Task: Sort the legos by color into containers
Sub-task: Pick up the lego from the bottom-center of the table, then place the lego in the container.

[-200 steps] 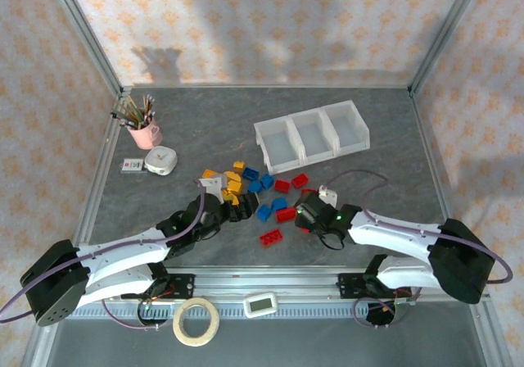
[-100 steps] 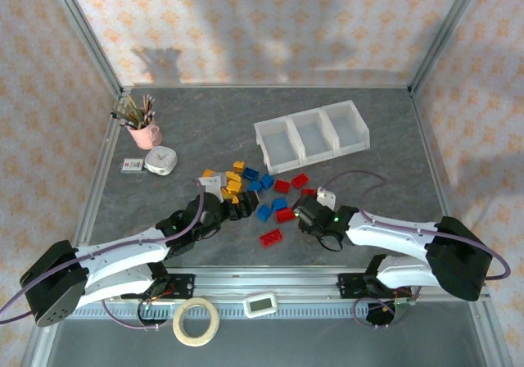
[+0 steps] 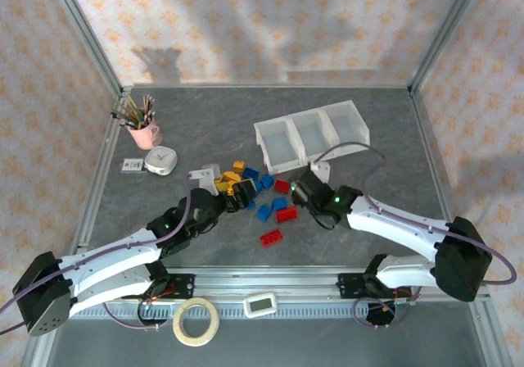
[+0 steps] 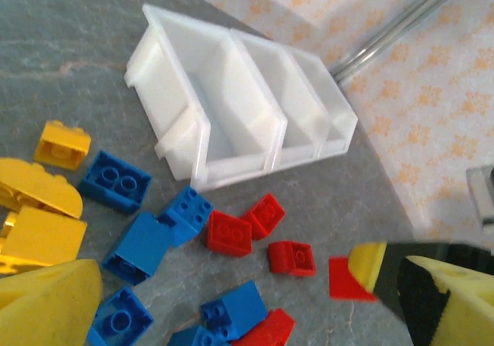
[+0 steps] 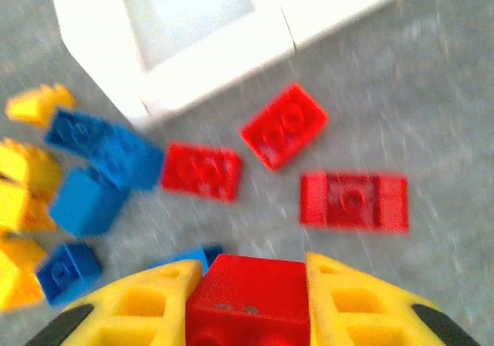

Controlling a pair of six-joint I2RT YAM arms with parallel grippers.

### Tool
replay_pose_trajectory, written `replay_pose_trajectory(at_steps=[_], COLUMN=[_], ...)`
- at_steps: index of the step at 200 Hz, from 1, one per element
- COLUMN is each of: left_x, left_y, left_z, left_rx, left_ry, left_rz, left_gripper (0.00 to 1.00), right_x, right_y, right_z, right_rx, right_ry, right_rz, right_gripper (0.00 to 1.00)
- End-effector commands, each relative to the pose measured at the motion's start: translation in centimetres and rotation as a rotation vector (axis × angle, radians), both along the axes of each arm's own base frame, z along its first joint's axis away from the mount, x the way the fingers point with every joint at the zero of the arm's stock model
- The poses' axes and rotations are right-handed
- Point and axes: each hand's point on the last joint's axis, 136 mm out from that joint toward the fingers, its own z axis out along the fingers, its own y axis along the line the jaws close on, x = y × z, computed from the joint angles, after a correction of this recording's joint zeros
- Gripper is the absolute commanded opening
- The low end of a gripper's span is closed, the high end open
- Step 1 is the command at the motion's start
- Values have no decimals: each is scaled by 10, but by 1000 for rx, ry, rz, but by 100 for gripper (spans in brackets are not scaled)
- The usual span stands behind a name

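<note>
- Red brick [image 5: 245, 307] is pinched between the yellow fingers [image 5: 139, 307] of the right gripper [image 5: 247, 284], above the grey table [image 3: 213, 121] near the front of the leftmost bin. The frame edge cuts off its lower part, so its long axis cannot be told.
- White bins [image 4: 166, 103], three joined in a row, stand with open tops up. In the top view the row's long axis slants from near left to far right.
- Loose legos [image 3: 254, 188] lie heaped between the grippers: yellow to the left, blue in the middle, red to the right.
- Left gripper [image 3: 235, 193] hovers over the yellow bricks, fingers spread wide and holding nothing.
- Blur in the right wrist view makes the studs hard to make out.
</note>
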Motion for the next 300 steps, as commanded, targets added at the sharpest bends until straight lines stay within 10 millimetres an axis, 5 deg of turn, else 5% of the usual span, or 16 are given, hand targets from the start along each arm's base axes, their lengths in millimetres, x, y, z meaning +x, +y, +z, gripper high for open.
replay_pose_trajectory(at_steps=[1, 65, 106, 151, 211, 261, 300], left_x=[11, 41, 55, 67, 72, 71, 67], left_y=[13, 30, 33, 41, 43, 46, 39], left_z=[20, 33, 32, 23, 18, 24, 27], left_rx=[59, 92, 127, 187, 180, 174, 147], left_ry=[-48, -54, -55, -36, -23, -27, -24], left_rz=[55, 102, 111, 150, 157, 162, 118], left_gripper=[99, 99, 99, 99, 99, 99, 99], right_x=[39, 136, 188, 222, 242, 236, 202], right_y=[3, 37, 57, 65, 78, 76, 56], right_z=[25, 27, 2, -22, -33, 9, 43], right_rx=[-71, -173, -195, -173, -194, -159, -106], right_ry=[-118, -152, -107, -80, -76, -137, -179], right_rz=[11, 38, 91, 106, 153, 159, 144], right_gripper=[25, 25, 26, 29, 38, 46, 49])
